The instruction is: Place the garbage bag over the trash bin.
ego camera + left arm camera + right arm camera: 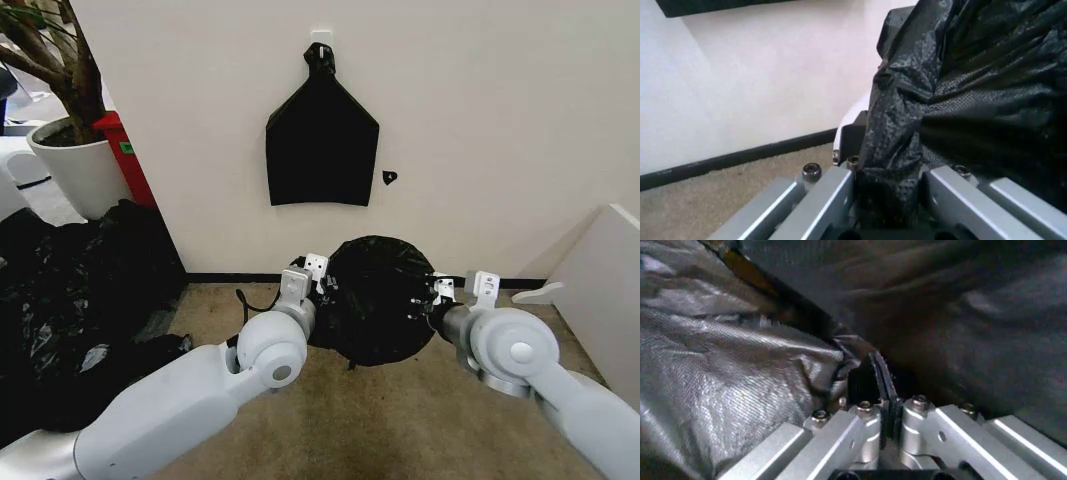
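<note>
The garbage bag (375,300) is a glossy black sheet stretched into a round, drum-like shape low in front of the wall. My left gripper (322,285) is shut on its left edge. In the left wrist view the wrinkled plastic (960,90) runs down between the fingers (833,192). My right gripper (432,295) is shut on the opposite edge. The right wrist view has a thin fold of bag (740,365) pinched between the pads (863,385). The trash bin is hidden under the bag.
A flat black bag (321,140) hangs on the wall above. A heap of black plastic sheeting (70,290) lies on the left, behind it a white plant pot (75,165) and a red box (130,160). A white panel (605,290) stands right. Carpet (400,420) lies in front.
</note>
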